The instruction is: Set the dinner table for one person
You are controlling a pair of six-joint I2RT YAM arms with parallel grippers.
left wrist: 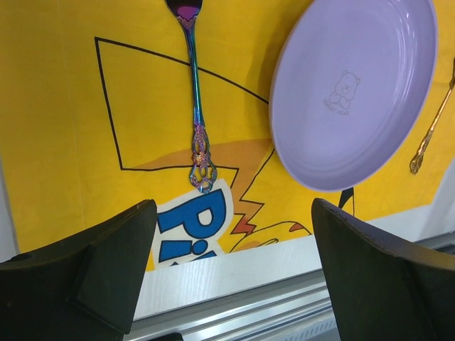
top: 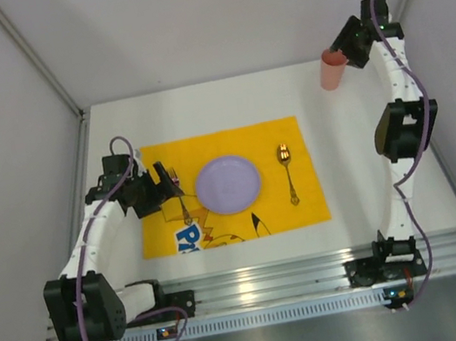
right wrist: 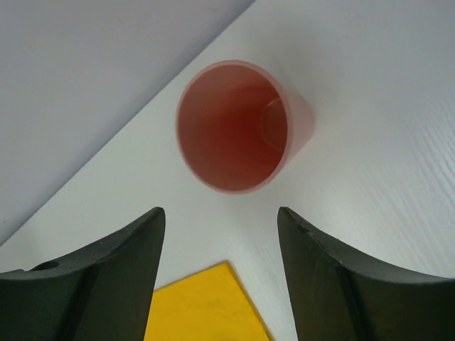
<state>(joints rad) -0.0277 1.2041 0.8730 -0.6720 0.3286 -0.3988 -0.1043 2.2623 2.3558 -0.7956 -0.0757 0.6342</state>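
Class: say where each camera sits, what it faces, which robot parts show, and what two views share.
Top external: above and behind, looking down on the dinner table; left arm, right arm show.
Left wrist: on left arm, facing fork and plate; open left claw shows.
Right wrist: on right arm, facing cup; open right claw shows.
Both wrist views share the placemat.

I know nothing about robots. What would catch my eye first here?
The bright yellow cartoon placemat on the white table, with a lilac plate at its centre, a rainbow-tinted fork to the plate's left and a gold spoon to its right. Then the pink cup, upright beyond the mat's far right corner.
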